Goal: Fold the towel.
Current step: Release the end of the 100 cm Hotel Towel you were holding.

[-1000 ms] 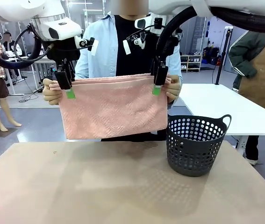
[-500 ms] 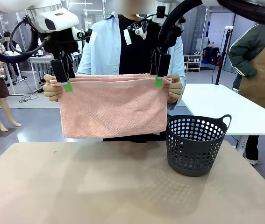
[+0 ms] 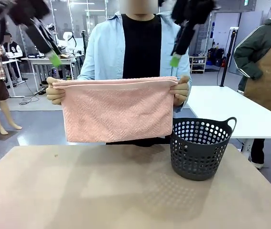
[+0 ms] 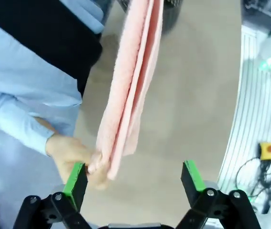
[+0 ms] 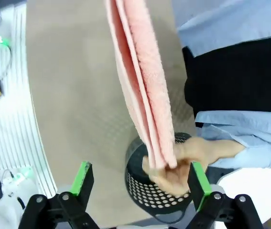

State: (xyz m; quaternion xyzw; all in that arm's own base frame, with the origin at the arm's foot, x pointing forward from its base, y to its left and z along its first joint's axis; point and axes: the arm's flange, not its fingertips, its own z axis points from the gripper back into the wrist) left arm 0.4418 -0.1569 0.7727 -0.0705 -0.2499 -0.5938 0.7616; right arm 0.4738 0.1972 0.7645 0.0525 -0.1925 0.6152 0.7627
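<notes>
1. The towel (image 3: 116, 112) – folded double – hangs above the desk's (image 3: 78, 191) far edge, just beside the basket (image 3: 200, 148). A person's hands (image 3: 54, 93) pinch its two top corners.
2. The left claw (image 4: 134, 181) has its fingers wide apart and grips nothing. It is above one towel corner and the hand there.
3. The right claw (image 5: 140, 181) is also spread and empty, above the other corner, with the basket below.
4. From the front, both claws are motion-blurred and sit up clear of the towel.

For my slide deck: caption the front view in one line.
Person holds the folded towel by its top corners near a perforated basket, left claw and right claw open above.
</notes>
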